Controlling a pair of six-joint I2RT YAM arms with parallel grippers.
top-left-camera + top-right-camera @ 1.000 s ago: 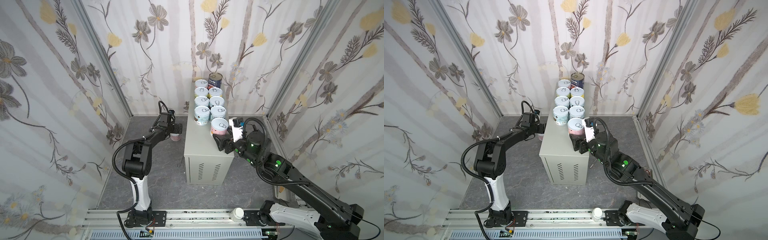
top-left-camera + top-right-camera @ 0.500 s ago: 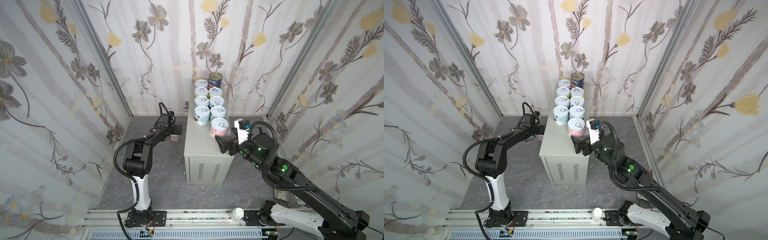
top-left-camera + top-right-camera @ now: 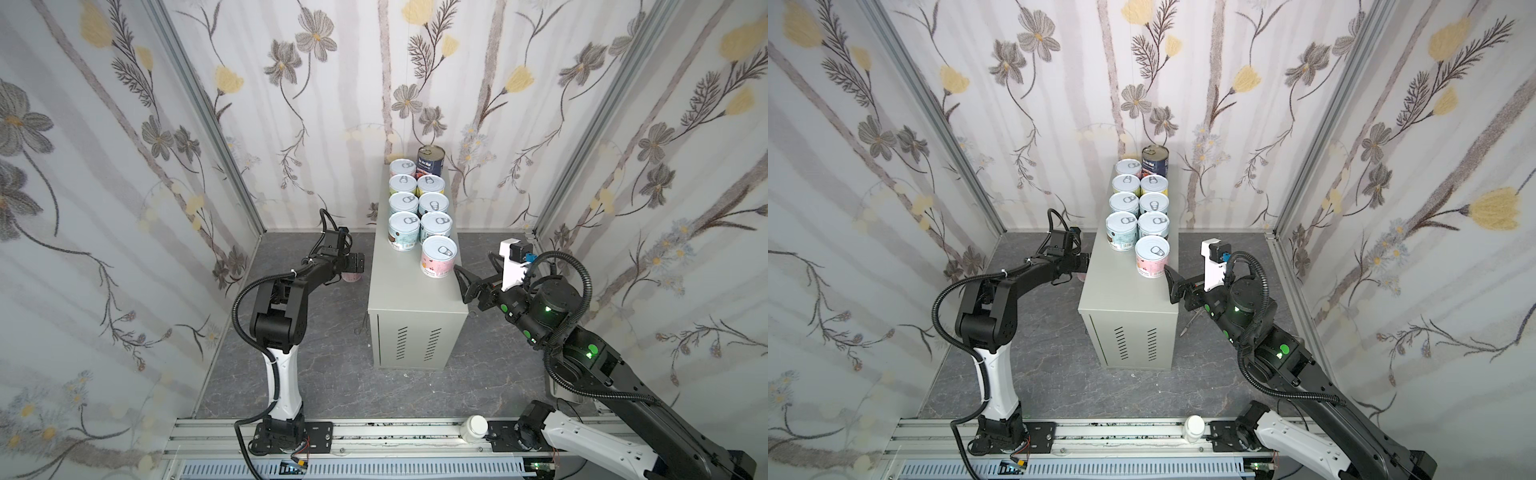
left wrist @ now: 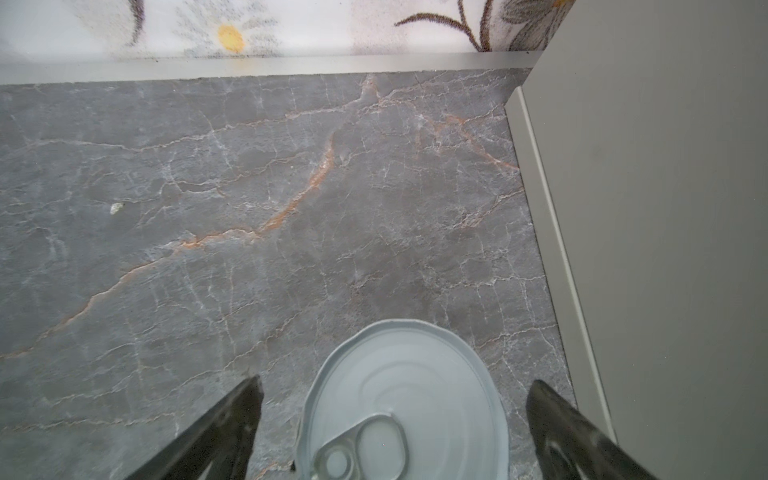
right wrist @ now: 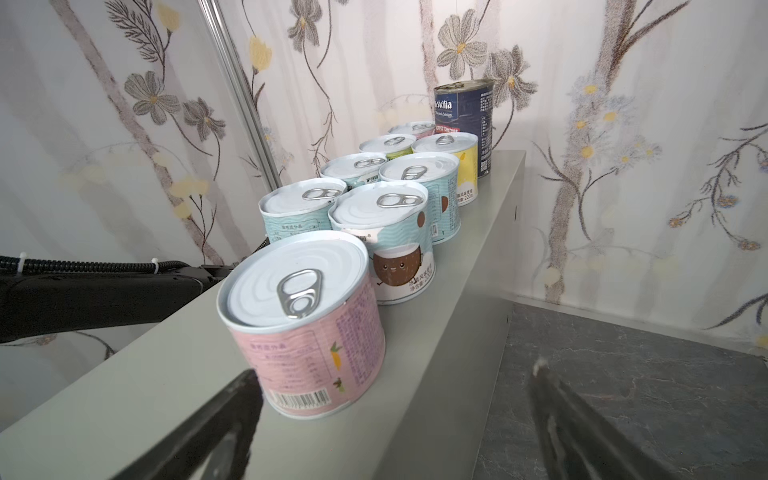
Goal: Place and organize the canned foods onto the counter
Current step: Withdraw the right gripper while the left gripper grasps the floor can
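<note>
In both top views the right gripper (image 3: 466, 286) has let go of the pink can (image 3: 439, 255) and backed off the counter (image 3: 409, 303). Its jaws gape fully and hold nothing, just clear of the can. That can stands upright at the front of the right column, so 9 cans sit up top in 2 columns, with the tall can (image 3: 430, 161) at the back. The left gripper (image 3: 356, 264) stays low beside the counter, over the last can (image 3: 351, 277) on the floor (image 3: 332, 340). In the left wrist view its jaws are spread wide either side of that can's lid, not touching it. The right wrist view shows the pink can free and upright, the fingers apart from it. I judge that 1 can remains to place, and the spot left of the pink can is open for it.
</note>
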